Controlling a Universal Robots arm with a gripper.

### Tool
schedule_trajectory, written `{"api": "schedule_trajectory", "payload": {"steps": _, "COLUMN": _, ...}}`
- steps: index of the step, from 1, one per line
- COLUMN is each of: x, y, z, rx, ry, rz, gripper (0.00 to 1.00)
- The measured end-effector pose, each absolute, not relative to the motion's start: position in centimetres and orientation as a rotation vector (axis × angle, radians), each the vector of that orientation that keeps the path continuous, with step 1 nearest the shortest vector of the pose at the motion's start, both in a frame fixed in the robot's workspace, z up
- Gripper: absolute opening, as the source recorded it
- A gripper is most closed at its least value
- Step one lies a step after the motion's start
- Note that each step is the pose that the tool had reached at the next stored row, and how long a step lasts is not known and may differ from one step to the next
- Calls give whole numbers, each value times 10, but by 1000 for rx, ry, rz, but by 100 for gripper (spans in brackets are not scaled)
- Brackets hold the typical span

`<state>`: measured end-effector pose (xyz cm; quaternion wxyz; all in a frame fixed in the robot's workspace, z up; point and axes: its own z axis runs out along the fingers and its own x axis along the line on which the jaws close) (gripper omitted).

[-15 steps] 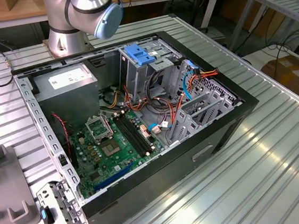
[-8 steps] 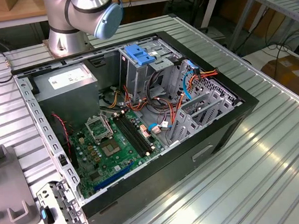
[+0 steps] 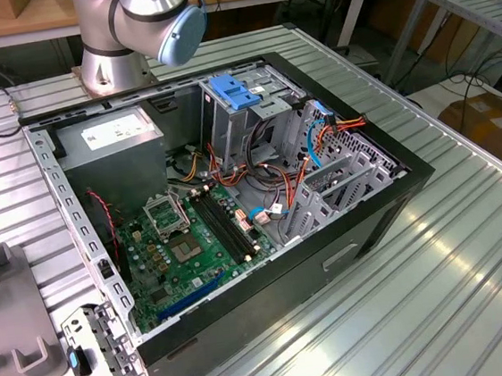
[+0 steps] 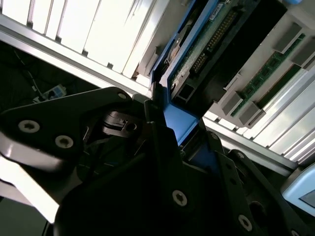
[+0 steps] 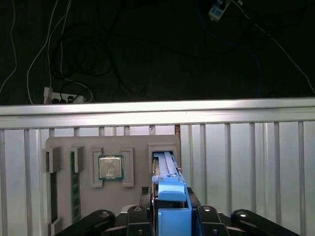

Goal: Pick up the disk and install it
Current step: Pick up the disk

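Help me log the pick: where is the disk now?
In the first wrist view the disk stands on edge in a slot of the grey fixture, beside the processor chip, its blue carrier gripped by the hand.

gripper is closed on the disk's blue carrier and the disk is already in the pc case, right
No. The gripper is closed on the blue carrier of the disk, but the disk is at the grey holder tray beside the processor chip, as the first wrist view shows.
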<state>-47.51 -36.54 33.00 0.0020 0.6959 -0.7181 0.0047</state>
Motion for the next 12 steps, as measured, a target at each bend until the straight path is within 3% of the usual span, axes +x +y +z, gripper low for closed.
{"api": "schedule_trajectory", "payload": {"steps": 12, "x": -475, "y": -365, "z": 355, "rx": 2183, "ry": -2253, "rz": 15, "gripper": 37}}
